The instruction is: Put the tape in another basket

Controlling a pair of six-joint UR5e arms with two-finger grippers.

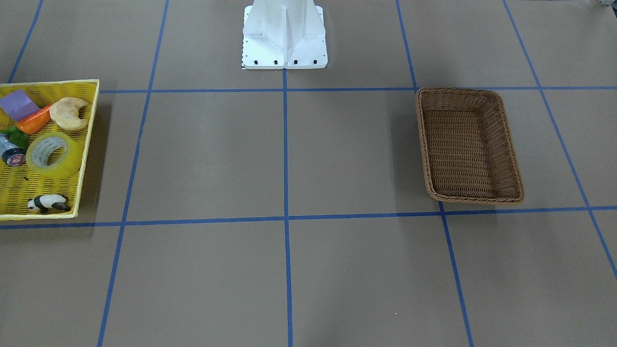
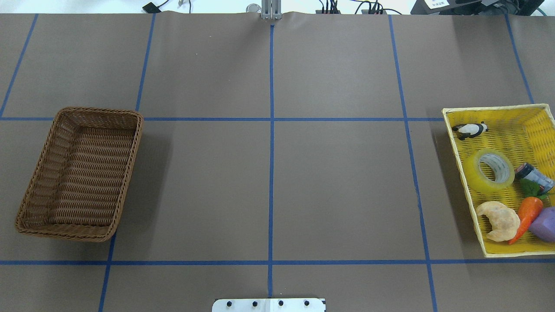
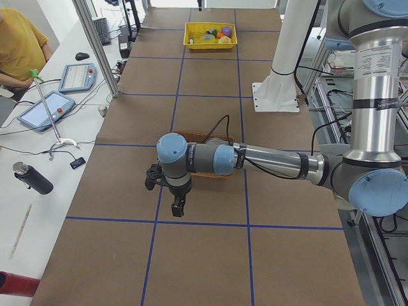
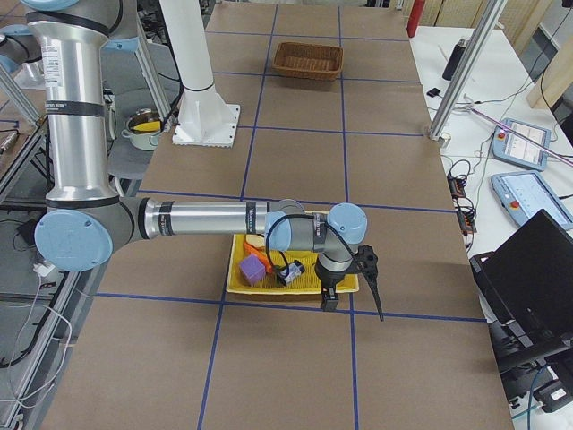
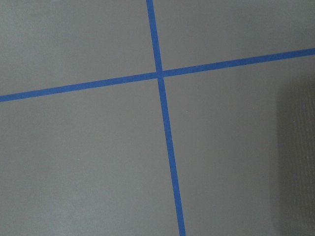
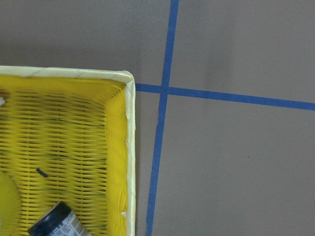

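Observation:
The tape [image 2: 475,178] is a yellow-green roll lying flat in the yellow woven basket [image 2: 453,143] at the table's right end; it also shows in the front view [image 1: 72,162]. The brown wicker basket [image 2: 65,232] stands empty at the left end, also seen in the front view [image 1: 475,198]. My left gripper [image 3: 177,205] hangs above the table just past the brown basket. My right gripper [image 4: 329,297] hangs over the outer edge of the yellow basket [image 4: 269,288]. Both show only in the side views, so I cannot tell whether they are open or shut.
The yellow basket also holds a croissant [image 2: 498,220], a carrot [image 2: 527,216], a purple block [image 2: 545,223], a panda figure [image 2: 470,129] and a small dark cylinder [image 2: 533,174]. The robot's white base [image 1: 284,38] stands at the table's near edge. Blue tape lines grid the brown table.

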